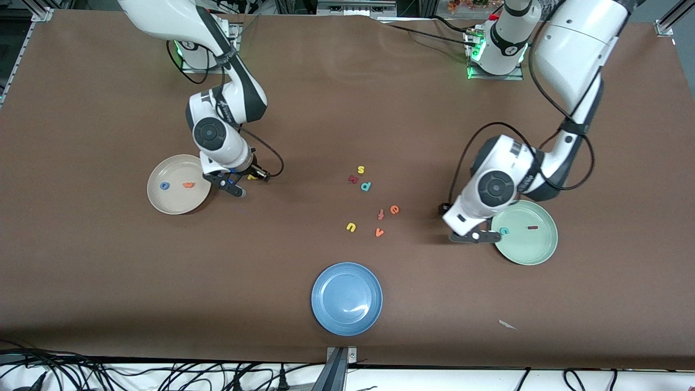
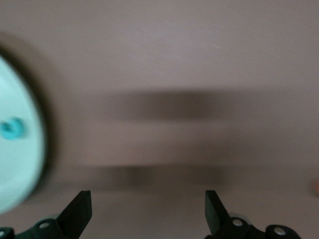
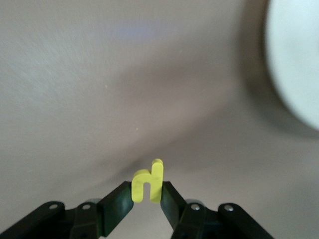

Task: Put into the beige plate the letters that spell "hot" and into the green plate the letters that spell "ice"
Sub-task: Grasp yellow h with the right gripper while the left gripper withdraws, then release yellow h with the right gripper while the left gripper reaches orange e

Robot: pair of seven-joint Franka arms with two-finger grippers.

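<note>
The beige plate (image 1: pixel 175 202) holds the blue o (image 1: pixel 164 185) and the orange t (image 1: pixel 188 185). Just off its rim, over bare table, my right gripper (image 1: pixel 247 180) is shut on the yellow h (image 3: pixel 148 182), which stands upright between the pads; the plate's edge (image 3: pixel 294 59) shows in the right wrist view. The green plate (image 1: pixel 529 250) holds the teal c (image 1: pixel 504 231) and the dark red i (image 1: pixel 532 227). My left gripper (image 1: pixel 476 237) hangs open and empty over the table beside that plate's rim (image 2: pixel 20 164), with the c (image 2: pixel 12 128) in view. The orange e (image 1: pixel 395 209) lies mid-table.
Around the e lie a yellow s (image 1: pixel 360 170), a dark red crooked letter (image 1: pixel 353 178), a teal p (image 1: pixel 366 186), an orange f (image 1: pixel 380 214), a yellow u (image 1: pixel 351 227) and an orange v (image 1: pixel 379 233). A blue plate (image 1: pixel 347 298) sits nearer the camera.
</note>
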